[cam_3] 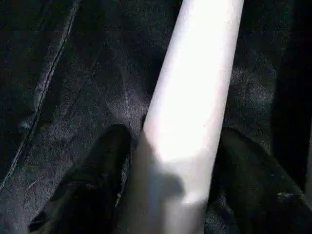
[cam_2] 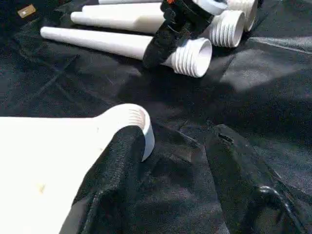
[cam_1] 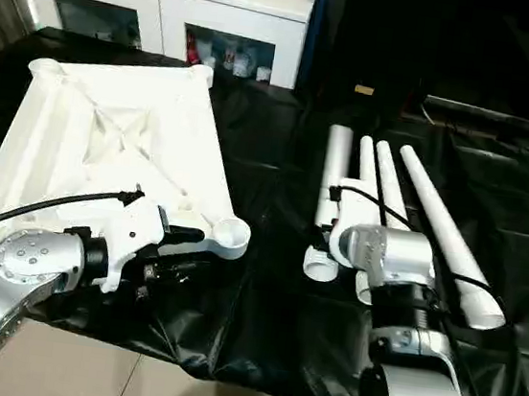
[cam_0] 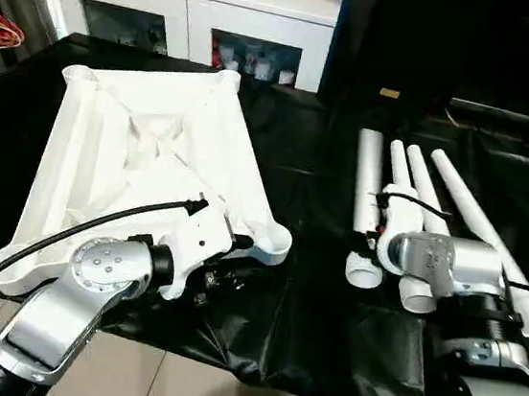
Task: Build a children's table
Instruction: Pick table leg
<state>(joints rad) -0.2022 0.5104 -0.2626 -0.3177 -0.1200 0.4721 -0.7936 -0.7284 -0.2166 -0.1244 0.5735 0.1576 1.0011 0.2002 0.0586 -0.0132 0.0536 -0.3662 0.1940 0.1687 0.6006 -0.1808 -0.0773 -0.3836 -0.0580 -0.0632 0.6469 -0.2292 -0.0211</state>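
Tabletop (cam_0: 145,145) upturned, worktop's left half | legs (cam_0: 418,202) right half | right end effector (cam_3: 165,161) straddling one leg, not clamped | left end effector (cam_2: 161,195) open beside corner socket (cam_2: 134,122) | judged light, stiff, slick: grip near threaded end

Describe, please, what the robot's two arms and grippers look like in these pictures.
Both forearms are silver metal with rounded joint housings; the left arm has a round silver cap ringed with small screws and a white wrist block. A black cable loops over each arm. The left gripper and right gripper each have two black fingers with a matte, textured surface.
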